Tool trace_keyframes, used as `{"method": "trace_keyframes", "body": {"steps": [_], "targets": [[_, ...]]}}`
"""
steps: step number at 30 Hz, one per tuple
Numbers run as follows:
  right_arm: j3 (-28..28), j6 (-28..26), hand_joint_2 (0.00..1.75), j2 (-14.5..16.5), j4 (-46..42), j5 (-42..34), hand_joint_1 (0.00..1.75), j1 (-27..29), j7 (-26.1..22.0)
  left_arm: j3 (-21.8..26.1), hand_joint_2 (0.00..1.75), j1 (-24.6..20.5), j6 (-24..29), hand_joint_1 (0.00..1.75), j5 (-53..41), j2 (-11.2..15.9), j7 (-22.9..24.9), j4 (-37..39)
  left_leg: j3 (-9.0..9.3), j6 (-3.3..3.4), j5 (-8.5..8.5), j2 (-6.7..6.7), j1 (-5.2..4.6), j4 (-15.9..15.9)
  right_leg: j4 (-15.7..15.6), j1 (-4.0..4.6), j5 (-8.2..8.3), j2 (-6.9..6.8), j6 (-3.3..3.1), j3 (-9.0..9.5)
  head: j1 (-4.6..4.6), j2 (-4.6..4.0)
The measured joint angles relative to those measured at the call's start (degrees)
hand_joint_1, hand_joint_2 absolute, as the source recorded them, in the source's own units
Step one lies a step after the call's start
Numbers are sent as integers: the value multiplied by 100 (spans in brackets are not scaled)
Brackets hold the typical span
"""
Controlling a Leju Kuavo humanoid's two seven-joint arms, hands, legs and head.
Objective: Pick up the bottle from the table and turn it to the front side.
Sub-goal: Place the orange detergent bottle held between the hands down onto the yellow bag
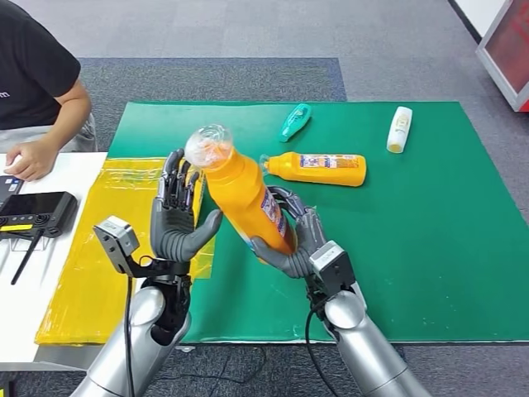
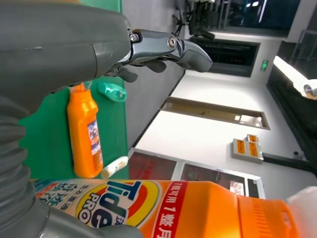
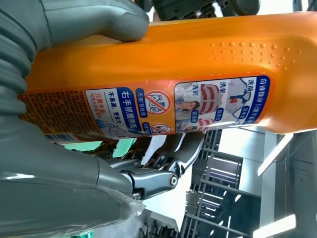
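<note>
Gripped low on its body by the right hand, the big orange plastic detergent bottle is held tilted above the green mat, while the open left hand is held close to its side, probably to steady the turn.

Held bottle between hands; second bottle behind, on mat

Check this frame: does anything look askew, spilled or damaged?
Nothing spilled or damaged. The large orange plastic detergent bottle is tilted, gripped low by the right hand, with the left hand near its side. The other bottles simply lie on the green mat.
</note>
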Motion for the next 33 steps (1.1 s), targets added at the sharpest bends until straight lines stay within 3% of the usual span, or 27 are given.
{"method": "trace_keyframes", "body": {"steps": [24,26,28,30,33], "targets": [[161,-16,175,0,-8,63,175,-127,40,-339,175,-115,99,1,-267,-13,-42,185,-3,0,0,0,0,0,0,0,0,0,0,-2,-1,0],[231,-16,175,0,-14,110,175,-136,40,-385,175,-121,123,16,-327,-5,-55,186,-4,0,0,0,0,0,0,0,0,0,0,-3,-1,0],[279,-16,175,0,-32,135,175,-148,42,-408,175,-128,151,69,-367,4,-79,187,-4,0,0,0,0,0,0,0,0,0,0,-4,-1,0],[310,-25,175,0,-51,154,175,-171,50,-428,175,-139,192,100,-424,12,-113,186,-4,0,0,0,0,0,0,0,0,0,0,-4,0,0],[340,-54,175,0,-56,157,175,-209,69,-473,175,-155,214,31,-482,24,-142,185,-4,0,0,0,0,0,0,0,0,0,0,-4,1,0]]}}
